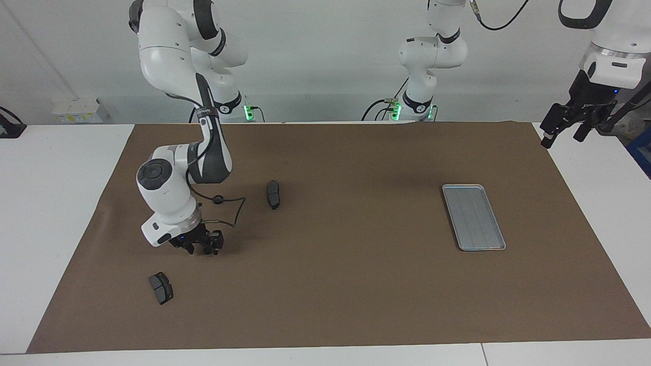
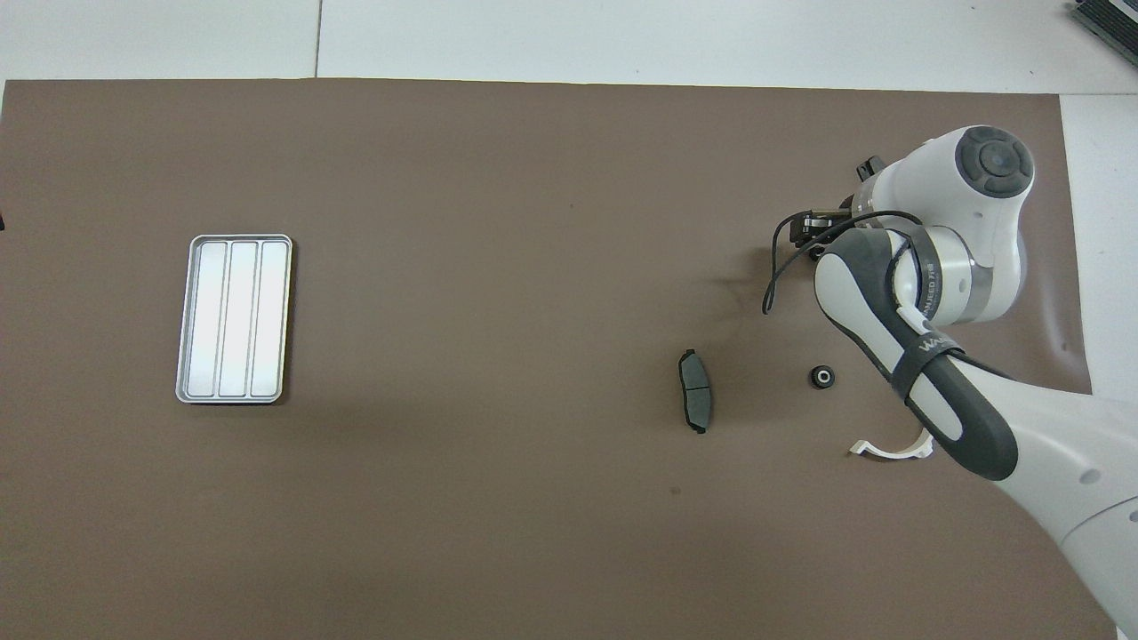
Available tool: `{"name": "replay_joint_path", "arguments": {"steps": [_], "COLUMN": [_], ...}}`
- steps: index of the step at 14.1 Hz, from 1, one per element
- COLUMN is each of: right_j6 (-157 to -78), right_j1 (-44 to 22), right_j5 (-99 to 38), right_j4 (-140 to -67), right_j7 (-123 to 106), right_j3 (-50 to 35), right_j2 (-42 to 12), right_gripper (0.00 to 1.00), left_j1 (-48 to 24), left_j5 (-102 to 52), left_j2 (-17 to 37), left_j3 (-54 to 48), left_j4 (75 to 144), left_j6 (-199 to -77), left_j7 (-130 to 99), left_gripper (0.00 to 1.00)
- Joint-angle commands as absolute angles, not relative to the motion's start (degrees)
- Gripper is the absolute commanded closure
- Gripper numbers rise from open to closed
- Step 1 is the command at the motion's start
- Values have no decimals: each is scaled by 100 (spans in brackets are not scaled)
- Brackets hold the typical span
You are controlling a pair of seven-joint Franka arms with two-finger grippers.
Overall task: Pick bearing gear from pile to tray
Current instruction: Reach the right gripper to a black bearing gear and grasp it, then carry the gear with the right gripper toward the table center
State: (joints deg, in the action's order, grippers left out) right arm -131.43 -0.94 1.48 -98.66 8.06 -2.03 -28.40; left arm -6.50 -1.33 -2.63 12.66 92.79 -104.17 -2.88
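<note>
The pile lies scattered at the right arm's end of the brown mat. A small black round gear (image 1: 218, 199) (image 2: 822, 377) sits beside a dark grey brake pad (image 1: 273, 194) (image 2: 694, 403). A white half-ring (image 2: 889, 450) shows only in the overhead view. A second brake pad (image 1: 160, 287) lies farther from the robots. My right gripper (image 1: 202, 247) (image 2: 807, 228) hangs low over the mat between the gear and that second pad. The silver tray (image 1: 473, 217) (image 2: 235, 318) is empty at the left arm's end. My left gripper (image 1: 562, 133) is moving, raised off the mat's corner, open.
The brown mat (image 1: 356, 284) covers most of the white table. The right arm's cable (image 1: 231, 216) loops down close to the gear. The right arm's wrist hides the second brake pad in the overhead view.
</note>
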Motion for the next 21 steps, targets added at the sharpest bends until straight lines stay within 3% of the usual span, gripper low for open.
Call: {"name": "replay_joint_path", "arguments": {"steps": [1,4,6,7,9,13,21], "right_j6": [-13429,-13535,-13518,-13491,-13430,-13447,-13518], "right_j1": [-70,-62,-70,-70,-79,-315,-2037], "right_j5": [149,149,149,149,149,149,193], "right_j4": [-10098,-10160,-10160,-10169,-10169,-10143,-10046], "right_j7": [870,896,888,888,888,975,4030], "right_j3": [-229,-229,-229,-229,-229,-237,-229], "right_j2": [-2813,-2812,-2804,-2786,-2734,-2506,-2435], "right_gripper": [38,49,83,95,100,100,100], "left_j1": [-1035,-1291,-1415,-1424,-1494,-1476,-1485], "left_j5": [-97,-105,-105,-105,-105,-114,-79], "left_j2": [-308,-360,-395,-387,-404,-570,-1265], "left_j3": [1266,1266,1257,1257,1257,1266,1257], "left_j4": [9334,9413,9431,9422,9413,9431,9378], "left_j6": [-10521,-10442,-10232,-10187,-10178,-10064,-9317], "left_j7": [-290,-281,-316,-316,-334,-290,-290], "left_gripper": [0,0,0,0,0,0,0]}}
